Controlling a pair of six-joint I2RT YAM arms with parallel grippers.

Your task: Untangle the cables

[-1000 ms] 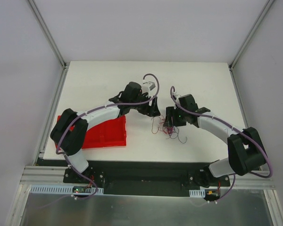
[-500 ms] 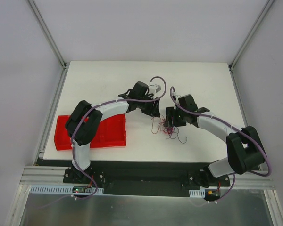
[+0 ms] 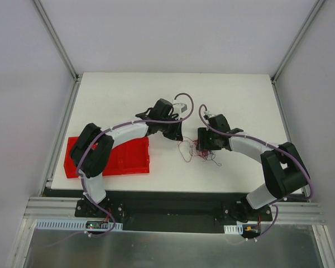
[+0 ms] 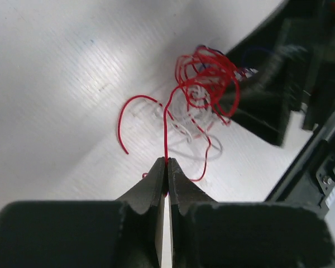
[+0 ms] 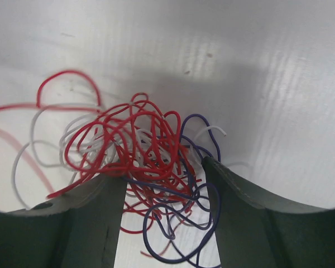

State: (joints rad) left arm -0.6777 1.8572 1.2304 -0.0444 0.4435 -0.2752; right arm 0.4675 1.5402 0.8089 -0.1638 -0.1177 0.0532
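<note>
Left fingers [image 4: 148, 192] clenched at the very tips on one red strand of the cables [image 4: 204, 84]; strand rising straight from the pinch into the tangle. Right fingers [image 5: 243, 215] released, spread wide, straddling the same knot, with red, white and dark purplish loops lying between them.

Tangle on the desk [image 3: 117, 95], toward the near edge, just right of centre, between the two arms. Desk white, matte, faintly ribbed, with soft patches of glare. Pale plain walls to left, right and far side; metal posts [image 3: 56, 39] running up from the far corners.

Red bin [image 3: 135, 159] at near left, partly under the left arm, apart from the wires. Broad white surface beyond both arms up to the far edge.

Wires hair-thin, glossy, springy, in loose overlapping curls; one red end curling out flat on the desk, away from the knot.
</note>
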